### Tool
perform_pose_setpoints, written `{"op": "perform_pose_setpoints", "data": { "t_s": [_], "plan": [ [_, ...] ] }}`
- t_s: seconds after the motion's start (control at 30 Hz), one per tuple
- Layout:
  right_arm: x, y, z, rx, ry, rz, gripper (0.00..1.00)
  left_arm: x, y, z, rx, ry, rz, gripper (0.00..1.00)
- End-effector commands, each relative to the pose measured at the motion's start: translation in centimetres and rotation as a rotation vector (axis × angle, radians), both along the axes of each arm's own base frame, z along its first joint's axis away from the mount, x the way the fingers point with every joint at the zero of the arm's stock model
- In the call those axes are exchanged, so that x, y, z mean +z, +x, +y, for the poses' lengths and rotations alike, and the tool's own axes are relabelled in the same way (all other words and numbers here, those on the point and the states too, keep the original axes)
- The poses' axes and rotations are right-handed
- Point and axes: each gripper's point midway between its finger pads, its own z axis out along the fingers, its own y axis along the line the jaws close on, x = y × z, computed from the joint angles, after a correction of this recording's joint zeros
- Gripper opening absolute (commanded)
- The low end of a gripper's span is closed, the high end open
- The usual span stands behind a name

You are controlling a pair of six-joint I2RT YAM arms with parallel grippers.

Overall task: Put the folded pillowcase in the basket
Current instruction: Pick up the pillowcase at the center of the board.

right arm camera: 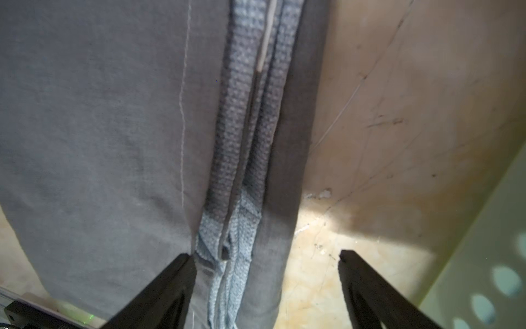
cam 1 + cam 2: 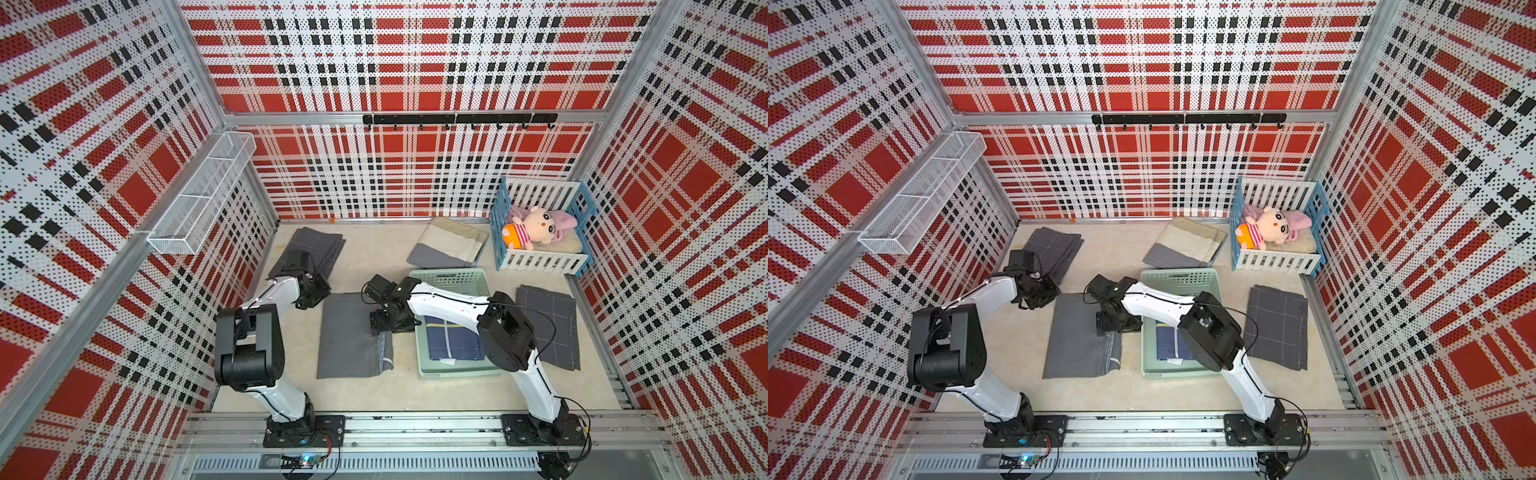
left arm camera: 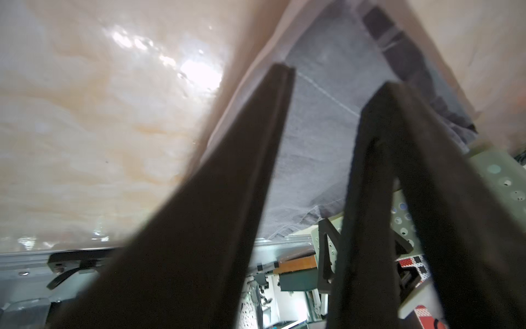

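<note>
Right tool [image 1: 264, 253] hangs with jaws apart, straddling the layered 3 o'clock edge of the grey folded pillowcase [image 2: 349, 336]. This lies on the desk [image 2: 374, 257] at 9 o'clock of the mint-green basket [image 2: 449, 280]. A pinch there may catch only the upper layers, so the fold could open when lifted. Right arm [image 2: 449, 301] reaches across the basket, wrist bent down. Left tool [image 3: 336, 77], jaws also apart, sits at the pillowcase's 11 o'clock corner.

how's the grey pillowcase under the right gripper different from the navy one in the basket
The grey pillowcase lies beside the basket; the navy pillowcase lies inside it. The grey one is plain and looks larger; the navy one has pale grid lines. The open right gripper straddles the grey one's edge. Both lie folded.
</note>
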Motion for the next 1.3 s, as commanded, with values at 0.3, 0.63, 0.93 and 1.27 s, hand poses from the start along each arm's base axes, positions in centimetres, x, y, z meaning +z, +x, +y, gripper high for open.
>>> {"op": "perform_pose_setpoints", "data": {
  "t_s": [0.3, 0.63, 0.93, 1.27],
  "plan": [
    [2.1, -1.1, 4.0, 0.134, 0.227, -0.028, 0.92, -2.5, -0.6, 0.9, -0.031, 0.044, 0.071, 0.34],
    [1.7, -0.9, 1.7, 0.085, 0.034, -0.038, 0.92, -3.5, -1.1, 0.6, -0.057, 0.02, 0.083, 0.35],
    [0.9, -1.5, 1.2, 0.075, 0.015, -0.016, 0.92, -4.7, -2.1, -0.8, -0.089, -0.023, 0.099, 0.35],
    [0.4, -2.1, 1.4, 0.081, 0.02, 0.009, 0.92, -5.4, -2.8, 0.0, -0.052, -0.017, 0.122, 0.0]
  ]
}}
